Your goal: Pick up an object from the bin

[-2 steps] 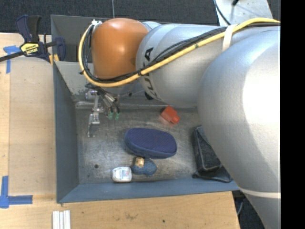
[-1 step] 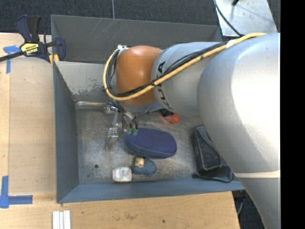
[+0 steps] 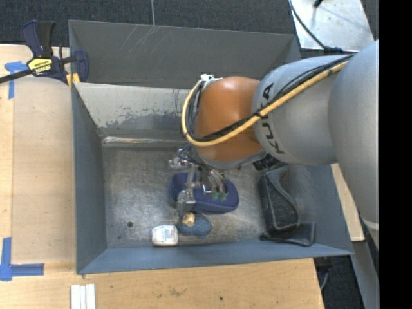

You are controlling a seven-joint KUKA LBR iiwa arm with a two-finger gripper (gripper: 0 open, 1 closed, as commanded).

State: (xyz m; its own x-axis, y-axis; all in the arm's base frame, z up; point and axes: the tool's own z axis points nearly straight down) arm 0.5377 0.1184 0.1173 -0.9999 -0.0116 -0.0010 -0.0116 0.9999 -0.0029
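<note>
Blue lump [image 3: 225, 201]: lies mid-floor in the bin [image 3: 135, 185], toward the near wall, directly under the gripper [image 3: 188, 206].
Grip: you cannot tell if it is released or clenched.
Risk: the rounded shape may slip on the lift, and the white tube [image 3: 165, 235] beside it may get nudged.
Floor: scuffed grey metal, probably slick.
Room: open on the left, black pouch [image 3: 278, 205] on the right.

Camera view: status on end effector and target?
End effector low over blue rounded object, centre of bin. Small white object in front, black object at right. Neither in the way.
</note>
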